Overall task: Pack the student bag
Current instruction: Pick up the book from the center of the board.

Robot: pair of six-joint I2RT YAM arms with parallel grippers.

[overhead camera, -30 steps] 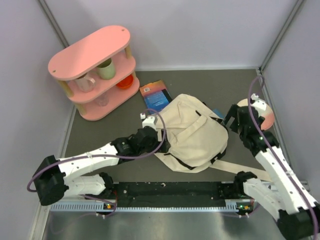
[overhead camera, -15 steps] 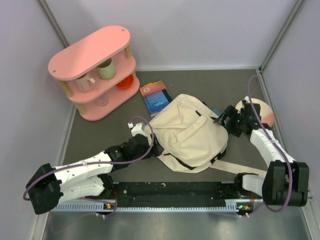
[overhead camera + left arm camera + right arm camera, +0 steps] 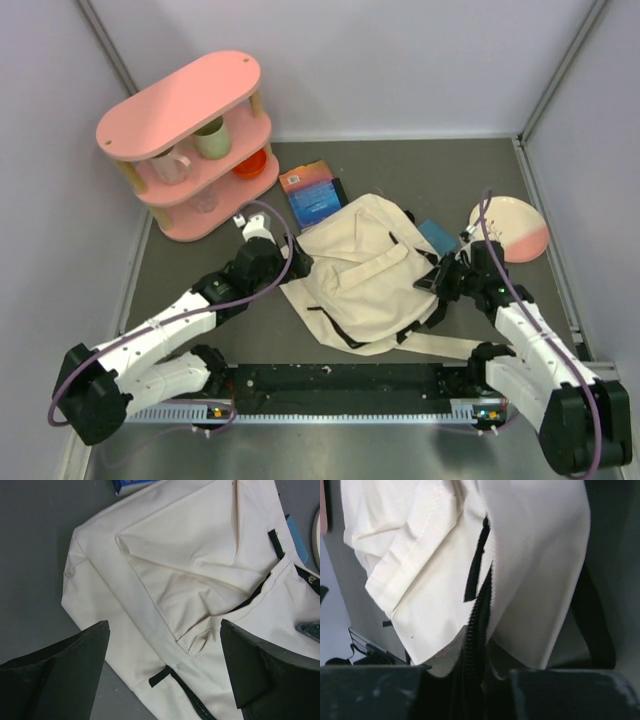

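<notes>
Opening looks to be the step: the student bag (image 3: 365, 275) lies in the middle of the table (image 3: 470, 170), the right gripper (image 3: 468, 672) pinches its zipper edge (image 3: 475, 630), the left gripper (image 3: 162, 630) hovers wide above its flap (image 3: 200, 580), and next that edge needs lifting to part the mouth.

A flat blue thing (image 3: 438, 236) pokes out from under the bag's (image 3: 365, 270) far right edge, mostly covered. At the bag's right side, the right gripper (image 3: 465, 692) is blurred and cut off at the bottom of its wrist view, pinched somewhere on the zip. The bag's strap (image 3: 440, 345) lies in view on the table, only its far end beneath the right arm (image 3: 525, 335).
</notes>
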